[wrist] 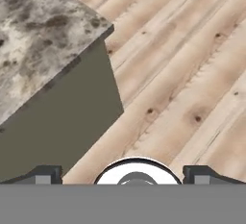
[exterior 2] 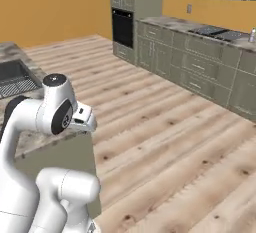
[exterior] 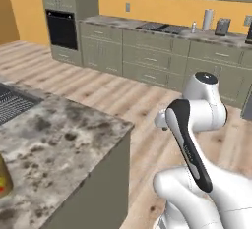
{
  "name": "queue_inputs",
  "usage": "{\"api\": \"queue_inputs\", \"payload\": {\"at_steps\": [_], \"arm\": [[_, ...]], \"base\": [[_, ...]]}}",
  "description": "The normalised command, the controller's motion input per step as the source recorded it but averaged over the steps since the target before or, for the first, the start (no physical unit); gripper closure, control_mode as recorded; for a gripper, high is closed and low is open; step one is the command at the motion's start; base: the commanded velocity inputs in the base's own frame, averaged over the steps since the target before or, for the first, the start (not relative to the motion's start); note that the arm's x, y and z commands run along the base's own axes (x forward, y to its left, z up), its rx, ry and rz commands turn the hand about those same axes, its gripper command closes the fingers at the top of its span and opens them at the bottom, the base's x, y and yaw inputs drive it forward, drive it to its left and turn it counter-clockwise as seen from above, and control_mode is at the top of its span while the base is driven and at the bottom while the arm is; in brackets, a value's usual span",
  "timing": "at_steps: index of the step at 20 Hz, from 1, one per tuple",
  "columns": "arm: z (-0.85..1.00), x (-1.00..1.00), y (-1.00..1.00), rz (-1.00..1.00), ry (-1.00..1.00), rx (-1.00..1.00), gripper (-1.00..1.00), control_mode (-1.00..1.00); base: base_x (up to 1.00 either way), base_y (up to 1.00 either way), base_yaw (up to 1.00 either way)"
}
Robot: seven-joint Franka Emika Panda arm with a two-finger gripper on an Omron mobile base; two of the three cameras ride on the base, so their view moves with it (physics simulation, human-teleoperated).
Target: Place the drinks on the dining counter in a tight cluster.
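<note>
The gripper [wrist: 122, 172] stands fully open and holds nothing: its 2 dark fingertips [wrist: 44, 174] sit wide apart at the bottom of the hand view. It looks down past 1 corner of the dining counter [wrist: 38, 31] onto the plank floor [wrist: 192, 74], beside the counter's flat grey-green side panel [wrist: 62, 117].

In the left base view, the dining counter [exterior: 59, 144] carries 1 visible drink: the yellow juice bottle [exterior: 4, 179], cut off at the left edge of the frame. Only a part of its yellow body with a trace of red label shows, so its long axis and its heading cannot be told. It stands well apart from the counter's corner and from the arm. The counter top is speckled grey-brown marble, and its long axis runs from the near corner toward the inset sink [exterior: 12, 102]. The right base view shows the same sink [exterior 2: 17, 82] behind the arm.

Across the floor, 1 run of grey-green cabinets [exterior: 147, 58] carries 1 black stovetop [exterior: 160, 27], and 1 black wall oven [exterior: 62, 29] stands at its left end.
</note>
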Motion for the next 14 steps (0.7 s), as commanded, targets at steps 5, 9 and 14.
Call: {"api": "queue_inputs", "payload": {"at_steps": [5, 9, 14], "arm": [[0.0, 0.0, 0.0, 0.0, 0.0, 0.0, -1.0, 1.0], [0.0, 0.0, 0.0, 0.0, 0.0, 0.0, -1.0, 1.0], [0.0, 0.0, 0.0, 0.0, 0.0, 0.0, -1.0, 1.0]], "base": [[0.11, -0.13, -0.91], [0.97, -0.4, -0.2], [0.89, -0.92, 0.23]]}}
